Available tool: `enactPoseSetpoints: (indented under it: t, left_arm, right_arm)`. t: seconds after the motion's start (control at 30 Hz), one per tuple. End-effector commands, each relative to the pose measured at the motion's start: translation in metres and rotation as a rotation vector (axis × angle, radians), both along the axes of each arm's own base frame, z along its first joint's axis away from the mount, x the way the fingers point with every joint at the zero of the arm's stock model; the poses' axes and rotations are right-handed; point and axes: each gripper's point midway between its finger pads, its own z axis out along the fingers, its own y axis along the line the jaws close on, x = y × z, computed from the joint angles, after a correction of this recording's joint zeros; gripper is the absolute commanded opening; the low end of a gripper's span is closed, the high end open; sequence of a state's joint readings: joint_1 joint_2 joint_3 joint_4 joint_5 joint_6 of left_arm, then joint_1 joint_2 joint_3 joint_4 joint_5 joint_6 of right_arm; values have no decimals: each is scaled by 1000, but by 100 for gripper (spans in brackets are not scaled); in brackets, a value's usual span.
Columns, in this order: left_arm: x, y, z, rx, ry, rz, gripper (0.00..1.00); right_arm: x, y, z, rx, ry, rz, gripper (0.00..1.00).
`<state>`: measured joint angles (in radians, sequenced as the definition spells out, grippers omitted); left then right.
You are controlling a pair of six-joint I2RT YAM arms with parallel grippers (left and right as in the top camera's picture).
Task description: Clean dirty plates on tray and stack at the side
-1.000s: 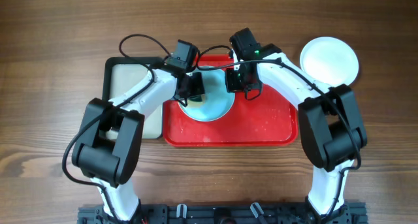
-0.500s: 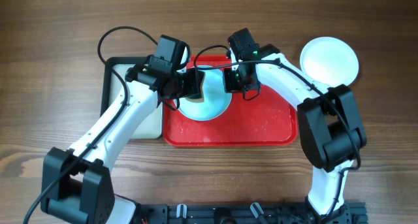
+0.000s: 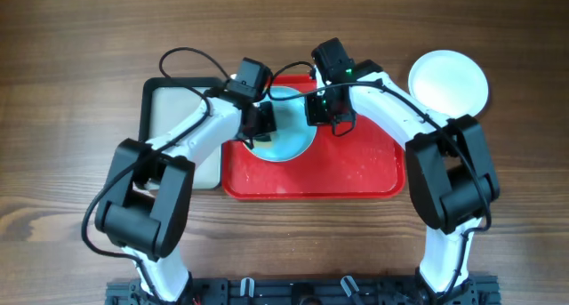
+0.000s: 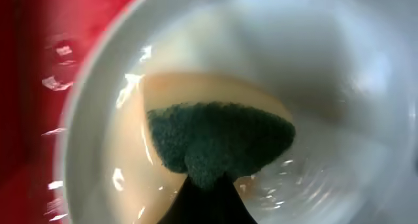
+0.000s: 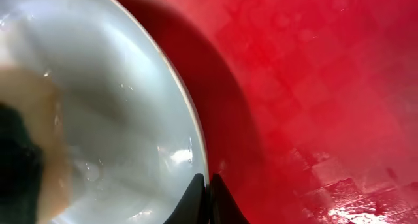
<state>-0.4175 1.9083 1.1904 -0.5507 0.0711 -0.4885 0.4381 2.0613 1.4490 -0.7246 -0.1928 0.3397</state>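
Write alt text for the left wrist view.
A dark green sponge, pinched in the left fingers, presses on a pale blue plate. The red tray shows along the left edge.

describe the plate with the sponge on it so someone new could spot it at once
Find the large red rectangular plastic tray in the middle of the wooden table. The round pale blue plate lies in its far left part. Unlike the round white plate on bare wood off the tray's right, it has a dark green sponge pressed into it.
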Motion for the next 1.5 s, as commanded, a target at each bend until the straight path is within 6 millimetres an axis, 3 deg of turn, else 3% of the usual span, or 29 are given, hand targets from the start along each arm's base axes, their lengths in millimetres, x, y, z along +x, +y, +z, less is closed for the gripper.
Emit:
enactPoseSetpoints:
  t: [0.0, 0.13, 0.23, 0.33, 0.43, 0.57, 0.63, 0.77, 0.87, 0.93, 1.1, 1.2, 1.37, 1.47]
  left_arm:
    - [-16, -47, -21, -44, 23, -91, 4]
    - [-24, -94, -9, -220, 20, -188, 4]
    - [-11, -91, -2, -235, -29, -183, 4]
    - [23, -52, 26, -126, -175, -120, 4]
    - [43, -15, 73, -32, -318, -54, 4]
    - [42, 22, 131, -39, -406, 10, 4]
    - [29, 57, 140, -8, -365, 72, 4]
    - [-3, 136, 113, 122, -164, 116, 4]
    - [-10, 177, 93, 158, -116, 156, 4]
    - [-11, 189, 82, 159, -120, 191, 4]
    - [-21, 189, 36, 150, -143, 173, 4]
    - [-23, 189, 23, 151, -169, 170, 4]
    - [-30, 184, 2, 135, -107, 142, 4]
    - [-30, 184, -1, 133, -100, 141, 4]
  right_arm:
    - [-1, 14, 2, 44, 10, 20, 4]
    - [-1, 14, 1, 43, 10, 20, 4]
    - [-1, 14, 1, 43, 11, 20, 4]
    - [-1, 14, 1, 43, 11, 21, 4]
    - [-1, 14, 1, 42, 11, 21, 4]
    - [-1, 13, 1, 41, 11, 21, 4]
    - [-1, 13, 1, 39, 10, 21, 4]
    - [2, 8, 0, 11, -3, 11, 5]
    - [3, 4, -2, -12, -12, 5, 5]
    - [2, 4, -3, -13, -10, 5, 7]
    - [6, 1, -5, -33, -28, -1, 10]
    - [8, 2, -8, -27, -41, 0, 33]
    - [3, 1, -19, -20, -41, 1, 23]
    - [3, 2, -19, -18, -40, 2, 29]
